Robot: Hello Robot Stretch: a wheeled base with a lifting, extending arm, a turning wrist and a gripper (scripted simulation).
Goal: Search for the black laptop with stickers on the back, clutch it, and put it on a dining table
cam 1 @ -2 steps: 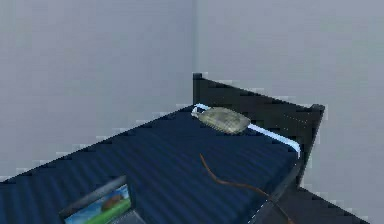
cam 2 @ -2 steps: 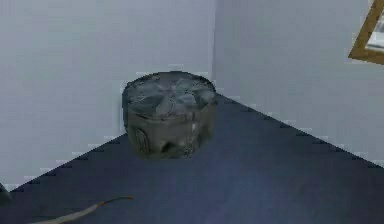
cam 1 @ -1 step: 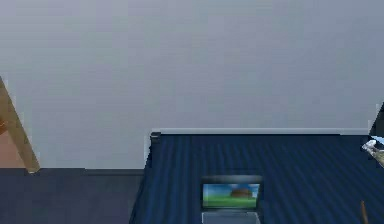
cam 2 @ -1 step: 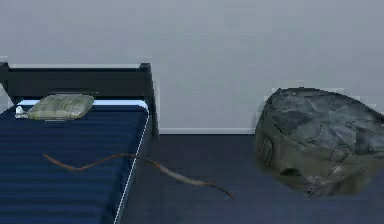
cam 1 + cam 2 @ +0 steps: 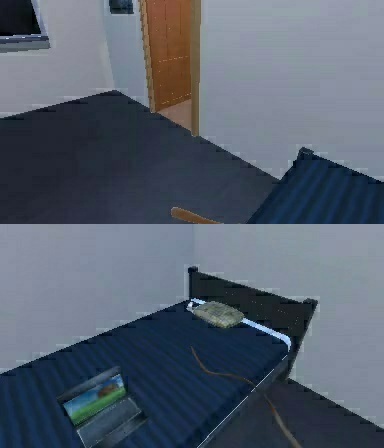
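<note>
The laptop (image 5: 102, 407) lay open near the bed's (image 5: 170, 349) foot end; the claw's state couldn't be told.

No text, label, number or sign can be read anywhere; the open laptop (image 5: 103, 410) on the bed (image 5: 180, 349) seems to show only a coloured picture.

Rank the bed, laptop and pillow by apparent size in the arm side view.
1. bed
2. laptop, open on the bed
3. pillow
The laptop lies nearer the camera, so its true rank against the pillow is unsure.
</note>
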